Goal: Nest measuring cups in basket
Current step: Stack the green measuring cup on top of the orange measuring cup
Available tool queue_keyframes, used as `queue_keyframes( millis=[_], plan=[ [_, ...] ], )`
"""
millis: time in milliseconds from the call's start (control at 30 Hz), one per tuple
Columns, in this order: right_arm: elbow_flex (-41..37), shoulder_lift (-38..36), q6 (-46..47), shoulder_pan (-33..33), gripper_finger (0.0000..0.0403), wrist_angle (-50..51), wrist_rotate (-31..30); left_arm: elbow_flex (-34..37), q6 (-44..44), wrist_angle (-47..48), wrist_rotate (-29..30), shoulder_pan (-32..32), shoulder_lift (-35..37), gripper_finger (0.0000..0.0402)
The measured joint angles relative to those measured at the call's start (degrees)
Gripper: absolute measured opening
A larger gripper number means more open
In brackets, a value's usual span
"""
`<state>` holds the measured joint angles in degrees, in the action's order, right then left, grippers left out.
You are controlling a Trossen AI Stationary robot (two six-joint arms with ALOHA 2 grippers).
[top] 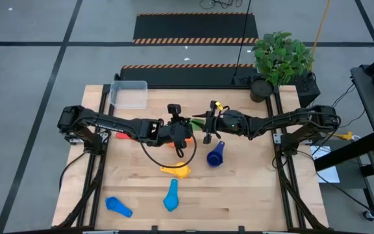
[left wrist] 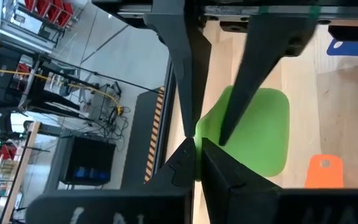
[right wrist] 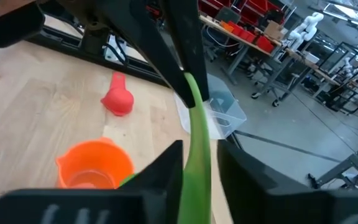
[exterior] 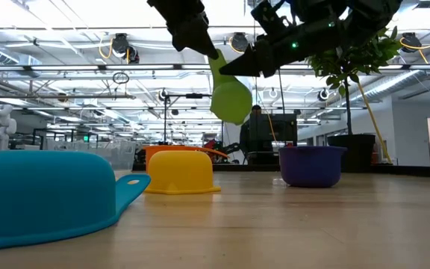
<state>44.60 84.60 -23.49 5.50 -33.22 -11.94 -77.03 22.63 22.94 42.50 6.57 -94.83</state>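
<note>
The green measuring cup (exterior: 230,96) hangs in the air over the table's middle, between both grippers. My left gripper (top: 191,126) reaches in from the left and is shut on it. My right gripper (top: 206,123) comes from the right and is still closing on it. On the table lie a navy cup (top: 215,155), a yellow cup (top: 177,171), two light blue cups (top: 171,195) (top: 117,206), an orange cup (right wrist: 95,165) and a red cup (right wrist: 118,96). The clear basket (top: 129,94) stands at the far left. My left gripper pinches the free end of the green cup's handle (left wrist: 197,155) between its two fingers, slanting down from the table's left. The cup is clear of the table, bowl below the handle. My right gripper has the same handle (right wrist: 194,146) between its two fingers, closer to the bowl. The fingers (exterior: 234,67) come almost level from the table's right. The handle shows edge-on between them.
A potted plant (top: 279,62) in a black pot stands at the far right corner. The orange and red cups lie under my left arm. The loose cups fill the near middle of the table; bare wood (top: 265,188) lies at the near right.
</note>
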Motion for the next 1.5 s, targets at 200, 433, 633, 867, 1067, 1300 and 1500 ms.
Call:
queue_keyframes(
  millis=[200,433,633,867,1067,1300,1500],
  plan=[
    [0.0,0.0,1.8,0.0,0.0008,0.3,0.0,0.0,0.2,-1.7,-0.7,0.0,0.0,0.0011],
    [0.0,0.0,1.3,0.0,0.0007,2.6,-0.3,0.0,-3.8,-3.3,-1.0,0.7,0.0,0.0099],
    [0.0,-3.4,1.3,0.0,0.0003,5.1,-0.2,0.0,-5.5,-3.3,0.0,2.8,3.0,0.0192],
    [0.0,-11.8,2.3,-1.1,0.0002,12.9,-0.1,0.0,-11.3,2.4,0.0,5.4,10.1,0.0232],
    [0.0,-17.7,6.2,-2.9,0.0001,15.6,0.0,-0.2,-16.3,8.8,-0.1,6.2,13.6,0.0234],
    [0.0,-22.0,8.0,-7.1,0.0001,12.0,0.0,3.1,-14.1,6.9,-0.6,5.2,14.4,0.0234],
    [0.0,-24.5,8.6,-10.4,0.0,9.3,1.4,7.1,-9.0,-3.4,-4.1,2.8,14.4,0.0234]
  ],
)
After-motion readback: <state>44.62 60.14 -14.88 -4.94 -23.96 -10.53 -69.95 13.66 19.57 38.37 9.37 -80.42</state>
